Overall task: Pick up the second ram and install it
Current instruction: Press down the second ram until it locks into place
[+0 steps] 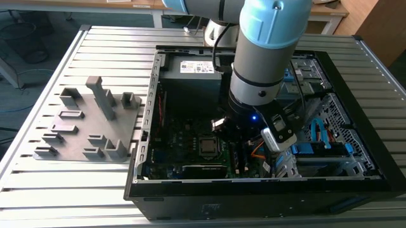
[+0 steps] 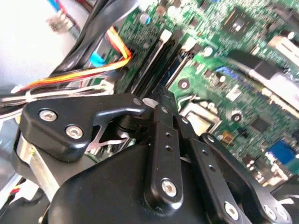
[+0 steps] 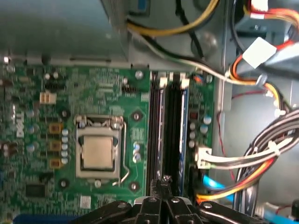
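Note:
In the first wrist view the second ram (image 3: 161, 135) stands on edge in a memory slot of the green motherboard (image 3: 103, 88), to the right of the processor socket (image 3: 97, 149). A look-alike stick (image 3: 180, 130) sits in the slot beside it. My gripper (image 3: 161, 183) is shut, its black fingertips together right over the near end of the second ram. I cannot tell whether they touch it. In the second wrist view the gripper (image 2: 161, 99) hangs at the end of the slots. In the exterior view the arm (image 1: 257, 85) reaches down into the open computer case (image 1: 254, 190).
Bundles of coloured cables (image 3: 261, 154) run close beside the slots, with a white connector (image 3: 202, 156) next to them. The power supply (image 1: 190, 71) fills the case's back. The gray holder block (image 1: 89, 123) stands on the slatted table at the exterior view's left.

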Robot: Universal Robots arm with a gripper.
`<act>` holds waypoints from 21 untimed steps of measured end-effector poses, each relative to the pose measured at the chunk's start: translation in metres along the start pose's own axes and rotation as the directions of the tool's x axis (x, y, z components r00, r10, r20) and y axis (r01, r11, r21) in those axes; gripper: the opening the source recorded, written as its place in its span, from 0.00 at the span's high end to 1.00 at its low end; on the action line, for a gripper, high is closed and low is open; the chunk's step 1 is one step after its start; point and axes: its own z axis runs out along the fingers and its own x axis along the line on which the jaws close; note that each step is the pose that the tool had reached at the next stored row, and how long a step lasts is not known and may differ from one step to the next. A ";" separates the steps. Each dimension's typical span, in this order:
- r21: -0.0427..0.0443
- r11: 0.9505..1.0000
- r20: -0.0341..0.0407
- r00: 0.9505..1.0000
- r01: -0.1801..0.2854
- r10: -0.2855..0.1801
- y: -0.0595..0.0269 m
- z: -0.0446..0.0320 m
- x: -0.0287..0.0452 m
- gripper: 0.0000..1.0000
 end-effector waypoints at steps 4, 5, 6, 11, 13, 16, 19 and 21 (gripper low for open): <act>0.007 1.000 0.000 1.000 0.000 0.000 -0.0065 0.0044 0.0003 0.90; 0.008 1.000 0.000 1.000 0.000 0.000 -0.0074 0.0053 0.0004 0.90; 0.009 1.000 -0.001 1.000 0.000 0.000 -0.0082 0.0065 0.0003 0.90; 0.009 1.000 -0.001 1.000 0.000 0.000 -0.0106 0.0104 0.0005 0.90; 0.011 1.000 0.000 1.000 0.001 -0.001 -0.0107 0.0094 0.0003 0.90; 0.014 1.000 0.000 1.000 0.001 -0.001 -0.0114 -0.0026 0.0001 0.90; 0.015 1.000 0.000 1.000 0.000 0.000 -0.0102 -0.0104 0.0000 0.90; 0.015 1.000 0.000 1.000 0.001 -0.001 -0.0041 -0.0109 -0.0002 0.90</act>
